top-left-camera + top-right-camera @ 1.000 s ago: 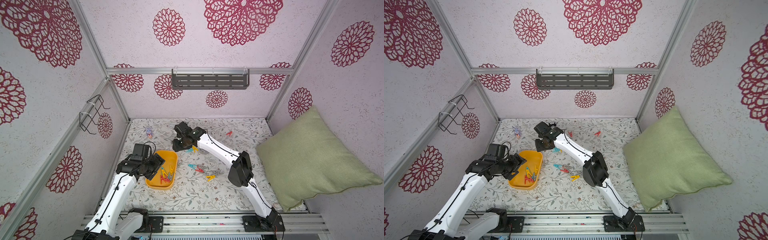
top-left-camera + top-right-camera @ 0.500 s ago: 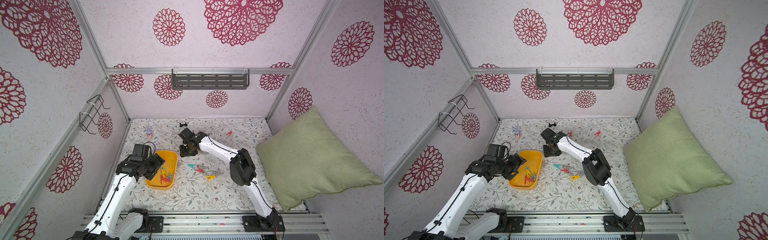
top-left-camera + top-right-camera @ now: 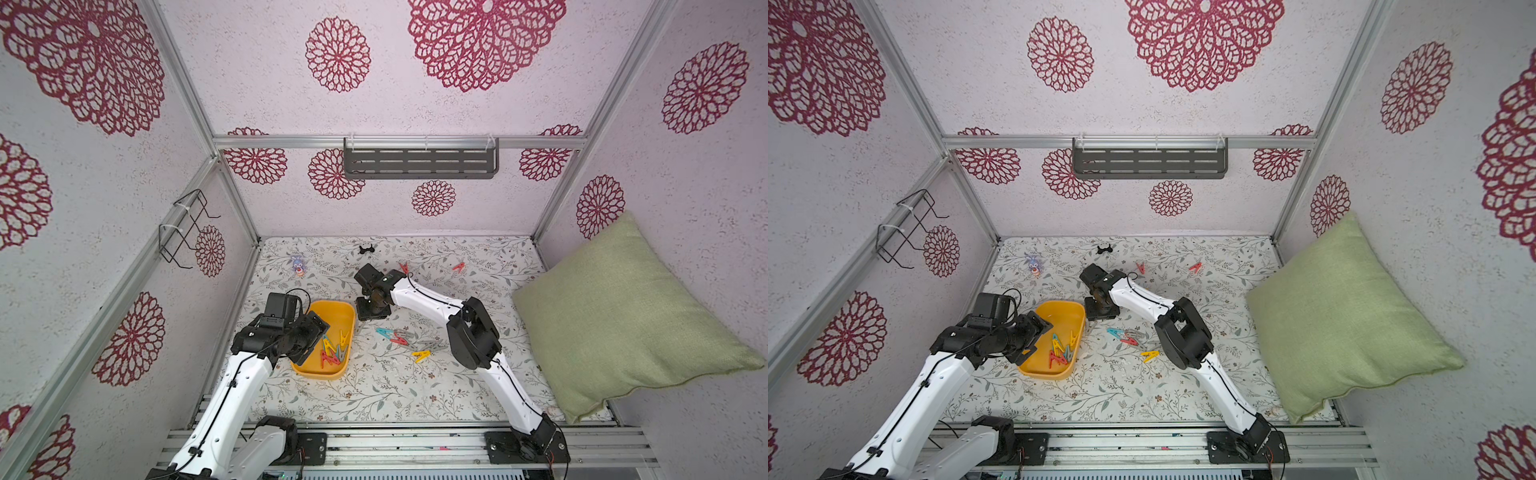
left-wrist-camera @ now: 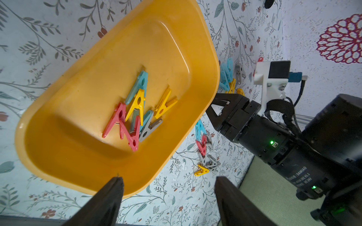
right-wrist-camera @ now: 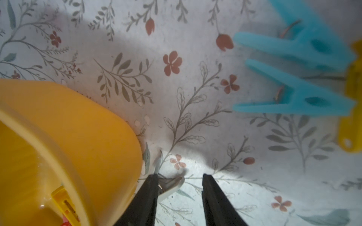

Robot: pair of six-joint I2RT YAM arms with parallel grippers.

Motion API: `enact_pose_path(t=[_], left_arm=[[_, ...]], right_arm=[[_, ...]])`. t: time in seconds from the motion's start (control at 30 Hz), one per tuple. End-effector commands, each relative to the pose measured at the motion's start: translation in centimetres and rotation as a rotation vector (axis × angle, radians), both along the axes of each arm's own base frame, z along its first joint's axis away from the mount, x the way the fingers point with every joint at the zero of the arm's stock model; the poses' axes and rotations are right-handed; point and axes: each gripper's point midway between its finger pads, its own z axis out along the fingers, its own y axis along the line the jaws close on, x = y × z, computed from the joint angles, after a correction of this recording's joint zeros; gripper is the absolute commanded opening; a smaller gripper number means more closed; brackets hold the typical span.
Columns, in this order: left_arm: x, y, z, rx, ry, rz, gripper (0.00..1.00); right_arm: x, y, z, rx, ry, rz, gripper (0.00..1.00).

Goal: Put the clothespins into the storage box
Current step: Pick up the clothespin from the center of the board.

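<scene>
The yellow-orange storage box (image 3: 332, 309) (image 3: 1059, 316) (image 4: 78, 97) lies on the floral table with several clothespins (image 3: 334, 351) (image 4: 135, 115) piled in it. More clothespins (image 3: 395, 336) (image 3: 1127, 336) lie loose to its right, and two red ones (image 3: 403, 268) lie further back. My right gripper (image 3: 370, 313) (image 5: 179, 182) points down beside the box's far right corner. Its jaws are open, and a grey clothespin (image 5: 170, 185) on the table rests against one finger. My left gripper (image 3: 313, 336) (image 4: 168, 187) hovers open and empty over the box's near left rim.
A green pillow (image 3: 623, 316) fills the right side. A black clip (image 3: 366, 249) and a small blue bunny figure (image 3: 297, 264) lie near the back wall. Two blue clothespins (image 5: 303, 99) and a yellow one (image 5: 350, 117) lie just beyond the right gripper.
The right gripper has come forward and down to the table beside the box, and its jaws have narrowed. The left arm has hardly moved.
</scene>
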Motion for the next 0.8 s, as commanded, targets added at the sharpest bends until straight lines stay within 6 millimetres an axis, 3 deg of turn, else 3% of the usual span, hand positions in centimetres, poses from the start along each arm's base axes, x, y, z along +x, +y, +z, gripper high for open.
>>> enact_pose_path(t=[0.0, 0.5, 0.77], left_arm=[[-0.1, 0.2, 0.0, 0.001, -0.013, -0.003, 0.81], [-0.4, 0.2, -0.5, -0.011, -0.014, 0.006, 0.81], [-0.7, 0.3, -0.3, -0.016, -0.022, 0.018, 0.81]], right_arm=[[-0.1, 0.4, 0.6, 0.017, 0.009, -0.009, 0.41], [-2.1, 0.9, -0.8, -0.020, 0.042, 0.033, 0.34], [-2.6, 0.7, -1.4, -0.038, 0.052, 0.043, 0.24]])
